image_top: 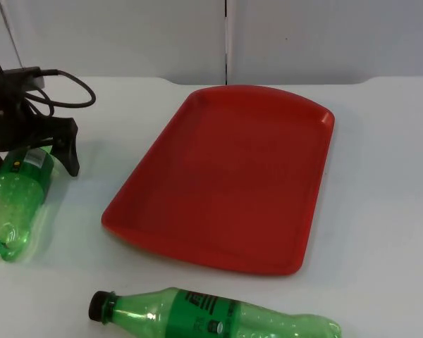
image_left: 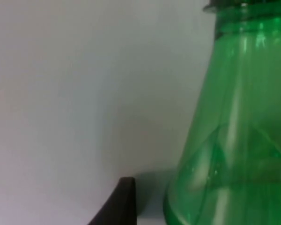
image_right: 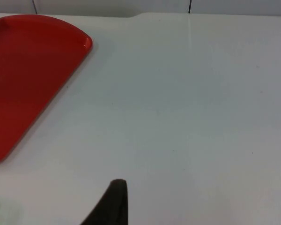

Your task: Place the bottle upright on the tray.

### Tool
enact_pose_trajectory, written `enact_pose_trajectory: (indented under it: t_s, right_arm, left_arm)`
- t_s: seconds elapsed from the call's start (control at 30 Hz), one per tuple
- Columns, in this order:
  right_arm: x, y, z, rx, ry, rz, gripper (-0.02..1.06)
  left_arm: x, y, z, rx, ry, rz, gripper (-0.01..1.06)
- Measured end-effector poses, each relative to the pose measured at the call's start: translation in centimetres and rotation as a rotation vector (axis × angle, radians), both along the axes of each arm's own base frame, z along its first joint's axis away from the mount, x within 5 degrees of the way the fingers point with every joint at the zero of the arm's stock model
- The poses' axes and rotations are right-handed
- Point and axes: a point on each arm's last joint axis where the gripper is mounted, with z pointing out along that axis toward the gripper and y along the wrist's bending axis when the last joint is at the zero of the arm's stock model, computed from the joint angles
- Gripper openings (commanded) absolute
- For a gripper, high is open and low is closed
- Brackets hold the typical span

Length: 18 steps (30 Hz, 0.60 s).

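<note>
Left gripper (image_top: 29,156) spread wide astride lying green plastic bottle (image_top: 14,202) near table's left edge, ready for clamping; red tray (image_top: 225,176) bare; right gripper open.

Now, at the upper left of the top view, the left gripper (image_top: 29,167) is seen: all black, a chunky, angular body of matte housing from which two flat fingers (image_top: 68,149) are splayed wide. Each finger is cut like a blade, broad at the root and narrowed to a blunt tip. No markings or screws can be made out on the dark surfaces. In the left wrist view, one fingertip (image_left: 118,204) is shown as a dark wedge with a squared-off end. Over in the right wrist view, the right gripper (image_right: 113,204) is glimpsed: black, matte, tapered, rounded at its end.
</note>
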Motion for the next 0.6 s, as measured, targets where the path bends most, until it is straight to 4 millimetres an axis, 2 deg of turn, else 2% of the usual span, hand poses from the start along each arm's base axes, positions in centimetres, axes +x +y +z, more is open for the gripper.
enact_pose_trajectory:
  t_s: [0.23,0.33,0.37,0.47,0.5,0.6]
  right_arm:
    - [0.0,0.0,0.0,0.0,0.0,0.0,1.05]
    - [0.0,0.0,0.0,0.0,0.0,0.0,1.05]
    - [0.0,0.0,0.0,0.0,0.0,0.0,1.05]
    - [0.0,0.0,0.0,0.0,0.0,0.0,1.05]
    - [0.0,0.0,0.0,-0.004,0.0,0.002,1.05]
    - [0.0,0.0,0.0,-0.004,0.0,0.002,1.05]
  left_arm:
    - [-0.01,0.04,-0.01,0.006,0.0,-0.004,1.02]
    - [-0.01,0.08,-0.01,0.01,0.0,-0.008,0.82]
    - [-0.02,0.11,-0.04,0.014,0.001,-0.011,0.82]
    - [-0.05,0.16,-0.13,0.02,0.005,-0.016,0.59]
    - [-0.1,0.15,-0.15,0.019,0.01,-0.017,0.59]
    - [-0.12,0.15,-0.23,0.018,0.014,-0.015,0.26]
